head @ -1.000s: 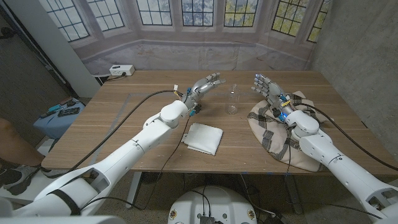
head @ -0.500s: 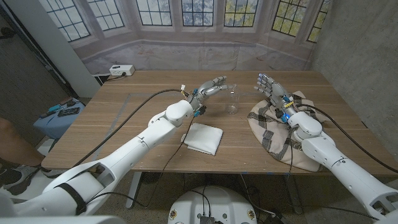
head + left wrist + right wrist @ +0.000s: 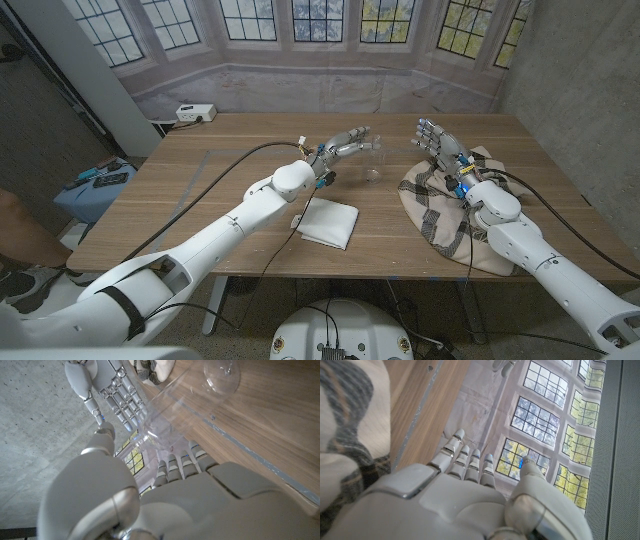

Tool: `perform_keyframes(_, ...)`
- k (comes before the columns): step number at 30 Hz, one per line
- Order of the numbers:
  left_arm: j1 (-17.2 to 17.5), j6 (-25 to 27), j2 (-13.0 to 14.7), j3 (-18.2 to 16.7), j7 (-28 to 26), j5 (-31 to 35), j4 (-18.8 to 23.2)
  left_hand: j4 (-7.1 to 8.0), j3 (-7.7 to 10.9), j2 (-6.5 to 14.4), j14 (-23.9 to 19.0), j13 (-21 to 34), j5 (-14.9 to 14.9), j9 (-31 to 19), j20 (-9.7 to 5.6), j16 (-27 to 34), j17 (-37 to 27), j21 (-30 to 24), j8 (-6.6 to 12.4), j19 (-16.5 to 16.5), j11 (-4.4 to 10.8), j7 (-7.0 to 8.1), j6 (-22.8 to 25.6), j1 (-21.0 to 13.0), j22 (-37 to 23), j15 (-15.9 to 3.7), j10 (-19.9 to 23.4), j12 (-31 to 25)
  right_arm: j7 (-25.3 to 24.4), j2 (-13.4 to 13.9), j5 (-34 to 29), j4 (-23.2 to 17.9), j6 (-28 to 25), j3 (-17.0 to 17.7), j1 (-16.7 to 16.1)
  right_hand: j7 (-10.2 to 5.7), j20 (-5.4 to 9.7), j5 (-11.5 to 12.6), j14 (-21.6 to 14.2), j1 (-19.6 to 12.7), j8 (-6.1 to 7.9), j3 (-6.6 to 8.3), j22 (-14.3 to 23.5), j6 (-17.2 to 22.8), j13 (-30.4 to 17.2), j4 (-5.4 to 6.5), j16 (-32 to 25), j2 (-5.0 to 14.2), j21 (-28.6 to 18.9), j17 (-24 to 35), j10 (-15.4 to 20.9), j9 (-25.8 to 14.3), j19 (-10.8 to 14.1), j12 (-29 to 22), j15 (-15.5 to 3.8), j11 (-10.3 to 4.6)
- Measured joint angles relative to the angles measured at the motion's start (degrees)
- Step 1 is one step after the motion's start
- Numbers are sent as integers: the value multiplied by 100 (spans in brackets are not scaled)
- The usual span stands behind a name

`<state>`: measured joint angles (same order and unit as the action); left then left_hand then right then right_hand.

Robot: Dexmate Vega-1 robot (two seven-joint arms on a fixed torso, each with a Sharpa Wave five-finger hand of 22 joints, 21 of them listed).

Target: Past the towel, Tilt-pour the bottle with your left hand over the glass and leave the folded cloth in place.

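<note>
A clear plastic bottle [image 3: 375,148] stands upright mid-table. My left hand [image 3: 346,144] reaches in from the left, fingers spread and stretched toward the bottle [image 3: 170,400], fingertips right beside it; I cannot tell if they touch. A folded white cloth [image 3: 328,221] lies nearer the front edge, below my left forearm. My right hand [image 3: 436,140] stands upright with fingers apart, holding nothing, over the checked towel [image 3: 447,205].
The checked towel [image 3: 345,460] spreads over the table's right side to the front edge. A white power strip [image 3: 195,112] sits at the back left corner. A black cable runs along my left arm. A blue stool [image 3: 100,187] stands off the table's left side.
My left hand has moved to the right, closing the gap to the bottle. My right hand has shifted slightly right and stays spread above the towel.
</note>
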<state>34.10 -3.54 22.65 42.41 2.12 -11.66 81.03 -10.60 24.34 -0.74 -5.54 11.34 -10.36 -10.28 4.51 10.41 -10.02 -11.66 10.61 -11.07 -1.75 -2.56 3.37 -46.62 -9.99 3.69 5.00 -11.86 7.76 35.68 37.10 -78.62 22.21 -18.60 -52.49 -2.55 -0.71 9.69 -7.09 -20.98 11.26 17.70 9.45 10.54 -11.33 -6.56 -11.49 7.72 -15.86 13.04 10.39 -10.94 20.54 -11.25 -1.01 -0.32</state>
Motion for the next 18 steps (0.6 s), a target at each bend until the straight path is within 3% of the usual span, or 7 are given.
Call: perform_keyframes(18, -215, 59, -256, 227, 67, 188, -431, 0, 33, -100, -110, 26, 0, 1, 9, 35, 1, 0, 25, -52, 33, -61, 62, -265, 0, -29, 33, -23, 123, 44, 46, 83, -32, 24, 45, 0, -21, 27, 0, 0, 0, 9, 31, 0, 0, -40, 0, 0, 39, 1, 0, 0, 21, 0, 0, 0)
